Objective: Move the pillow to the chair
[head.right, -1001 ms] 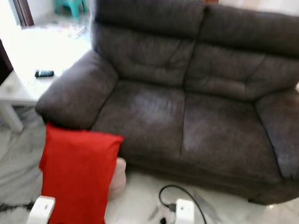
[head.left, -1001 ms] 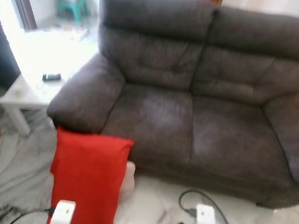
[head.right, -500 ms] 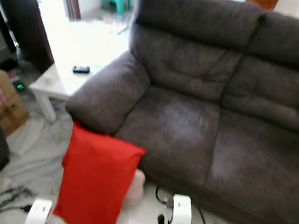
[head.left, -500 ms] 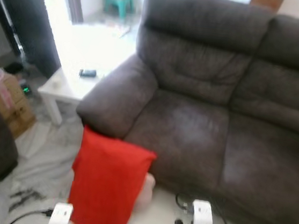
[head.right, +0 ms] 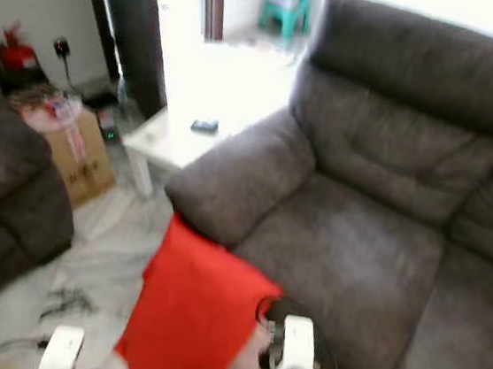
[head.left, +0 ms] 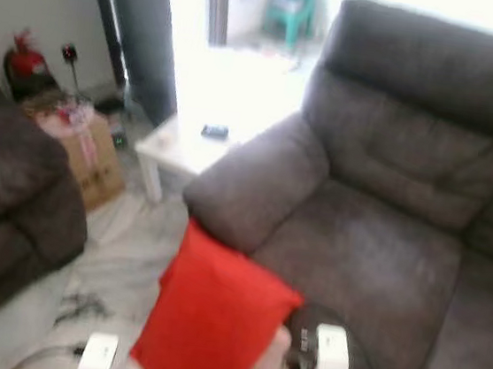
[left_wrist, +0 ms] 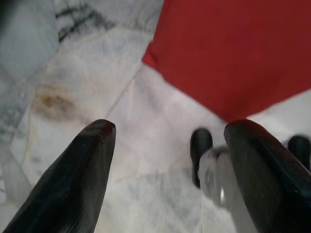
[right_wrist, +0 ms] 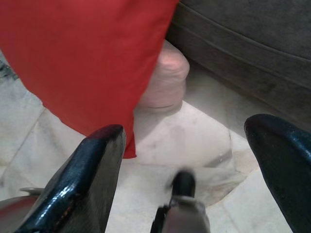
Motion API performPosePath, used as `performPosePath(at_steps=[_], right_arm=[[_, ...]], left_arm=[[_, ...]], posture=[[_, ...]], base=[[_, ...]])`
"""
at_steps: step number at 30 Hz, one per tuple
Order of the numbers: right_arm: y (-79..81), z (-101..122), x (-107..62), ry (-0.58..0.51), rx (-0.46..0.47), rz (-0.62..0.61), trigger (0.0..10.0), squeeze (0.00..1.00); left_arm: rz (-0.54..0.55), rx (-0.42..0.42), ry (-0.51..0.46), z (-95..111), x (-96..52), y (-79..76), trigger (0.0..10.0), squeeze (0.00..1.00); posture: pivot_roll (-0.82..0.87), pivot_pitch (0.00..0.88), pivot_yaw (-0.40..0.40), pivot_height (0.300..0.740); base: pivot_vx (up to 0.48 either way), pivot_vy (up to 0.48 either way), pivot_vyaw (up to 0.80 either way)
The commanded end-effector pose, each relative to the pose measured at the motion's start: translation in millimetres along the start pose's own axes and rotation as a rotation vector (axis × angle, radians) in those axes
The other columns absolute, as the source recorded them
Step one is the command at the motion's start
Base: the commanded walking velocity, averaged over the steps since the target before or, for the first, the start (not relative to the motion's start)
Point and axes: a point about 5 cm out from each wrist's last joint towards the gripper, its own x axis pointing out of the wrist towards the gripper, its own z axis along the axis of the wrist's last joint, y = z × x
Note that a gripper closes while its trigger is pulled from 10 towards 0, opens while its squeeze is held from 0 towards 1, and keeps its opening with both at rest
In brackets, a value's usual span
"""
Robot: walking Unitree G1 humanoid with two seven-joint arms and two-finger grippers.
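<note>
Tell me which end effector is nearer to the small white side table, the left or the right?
Left. The left end effector hangs by the red pillow's lower left edge, on the side table's side. The right end effector hangs beyond the pillow, toward the sofa.

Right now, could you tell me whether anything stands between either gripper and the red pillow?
Nothing visible does. The red pillow leans against the front of the sofa, and between it and the open left gripper and open right gripper lies only bare marble floor. A pale pink cushion sits behind the pillow, out of the way.
</note>
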Motion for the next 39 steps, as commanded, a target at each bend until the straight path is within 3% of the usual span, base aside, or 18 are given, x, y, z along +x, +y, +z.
performPosePath(at_steps=[1, 6, 27, 39], right_arm=[[-9.6, -8.3, -1.7, 0.024, 0.013, -0.026, 10.0, 0.00], [-9.6, -7.2, -1.6, 0.019, -0.010, -0.018, 10.0, 0.00], [-9.5, -6.7, -1.6, 0.017, -0.011, -0.012, 10.0, 0.00], [-9.0, -6.6, -1.5, 0.018, -0.003, -0.010, 10.0, 0.00]], left_arm=[[-0.017, 0.007, 0.018, -6.5, -0.6, -6.4, 10.0, 0.00], [-0.019, 0.006, 0.020, -6.7, -0.6, -6.8, 10.0, 0.00], [-0.019, 0.003, 0.019, -6.4, -0.6, -6.8, 10.0, 0.00], [-0.021, 0.004, 0.015, -5.7, -0.5, -6.6, 10.0, 0.00]], posture=[[0.03, 0.000, 0.001, 0.740], [0.03, 0.000, 0.000, 0.740], [0.03, 0.000, -0.003, 0.740], [0.03, 0.000, -0.004, 0.740]], base=[[0.000, 0.000, 0.00], [0.000, 0.000, 0.25], [0.000, 0.000, 0.80], [0.000, 0.000, 0.00]])
